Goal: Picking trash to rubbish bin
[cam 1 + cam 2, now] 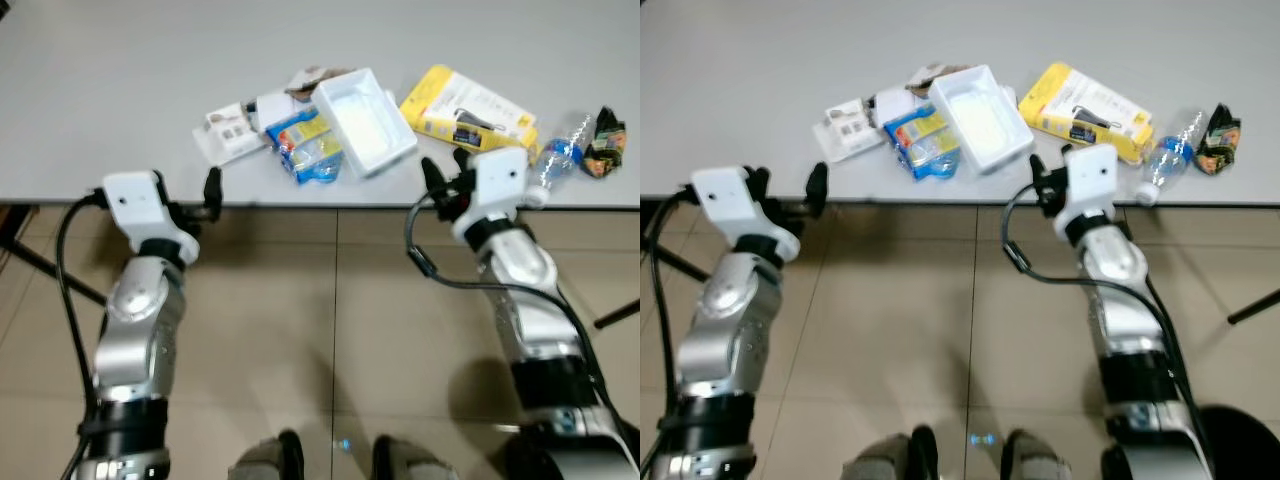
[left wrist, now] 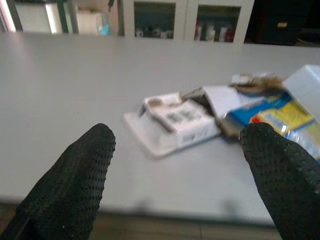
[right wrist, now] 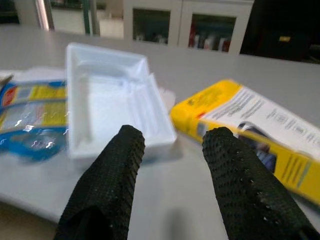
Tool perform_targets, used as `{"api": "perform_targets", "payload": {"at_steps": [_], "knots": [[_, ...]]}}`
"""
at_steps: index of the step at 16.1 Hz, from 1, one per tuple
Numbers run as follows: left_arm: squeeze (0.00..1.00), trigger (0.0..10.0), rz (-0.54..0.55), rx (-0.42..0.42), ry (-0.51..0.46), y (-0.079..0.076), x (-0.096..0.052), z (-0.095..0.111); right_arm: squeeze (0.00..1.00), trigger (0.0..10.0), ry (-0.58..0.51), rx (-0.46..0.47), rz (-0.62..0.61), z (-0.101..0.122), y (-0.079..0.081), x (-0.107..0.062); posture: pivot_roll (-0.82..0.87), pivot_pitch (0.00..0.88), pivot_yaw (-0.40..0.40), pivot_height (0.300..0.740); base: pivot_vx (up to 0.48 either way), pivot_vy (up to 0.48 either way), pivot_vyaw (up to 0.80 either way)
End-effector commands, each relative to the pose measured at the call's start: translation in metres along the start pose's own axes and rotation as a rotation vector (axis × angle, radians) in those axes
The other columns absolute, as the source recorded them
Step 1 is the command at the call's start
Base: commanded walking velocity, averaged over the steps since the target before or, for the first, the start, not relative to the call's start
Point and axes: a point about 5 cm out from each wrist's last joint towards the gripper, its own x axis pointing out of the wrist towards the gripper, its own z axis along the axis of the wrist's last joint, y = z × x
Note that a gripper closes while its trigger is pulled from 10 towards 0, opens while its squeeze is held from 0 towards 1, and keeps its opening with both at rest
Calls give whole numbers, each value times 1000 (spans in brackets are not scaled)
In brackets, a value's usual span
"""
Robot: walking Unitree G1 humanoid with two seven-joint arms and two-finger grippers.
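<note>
Right gripper [image 3: 170,160] spread, empty, at table edge; white tray [image 3: 112,107] just ahead.

Print is seen on the yellow box [image 3: 260,125] and blue-yellow packet [image 1: 308,145]; none can be read, perhaps from blur.

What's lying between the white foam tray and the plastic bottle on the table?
The yellow box lies between the white foam tray and the plastic bottle, seen in the left eye view. The right gripper hovers just before it at the table edge.
</note>
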Motion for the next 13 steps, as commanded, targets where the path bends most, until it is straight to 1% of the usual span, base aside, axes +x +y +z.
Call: {"api": "perform_targets", "payload": {"at_steps": [1, 5, 6, 7, 13], "knots": [[0, 10000, -6, 6, -5, -2, 0, 1, 0, 10000, -33, -11, -14, 6, -5, -1, -137, 204, 85, 740, 428, 0, 0], [0, 10000, -3, 13, 0, -2, 0, 0, 0, 10000, -34, -9, -17, 7, -5, -1, -138, 204, 85, 740, 429, 0, 0], [0, 10000, 8, 2, -9, -1, -1, 0, 0, 10000, -32, -9, -18, 6, -5, -2, -138, 204, 85, 740, 428, 0, 0], [0, 10000, -4, -2, -24, -3, 0, 2, 0, 10000, -29, -9, -19, 6, -6, -2, -138, 204, 85, 740, 0, 0, 0], [0, 10000, 5, -4, -6, -3, 0, 0, 0, 10000, -30, -9, -23, 6, -7, -2, -139, 206, 84, 740, 0, 0, 0]]}}
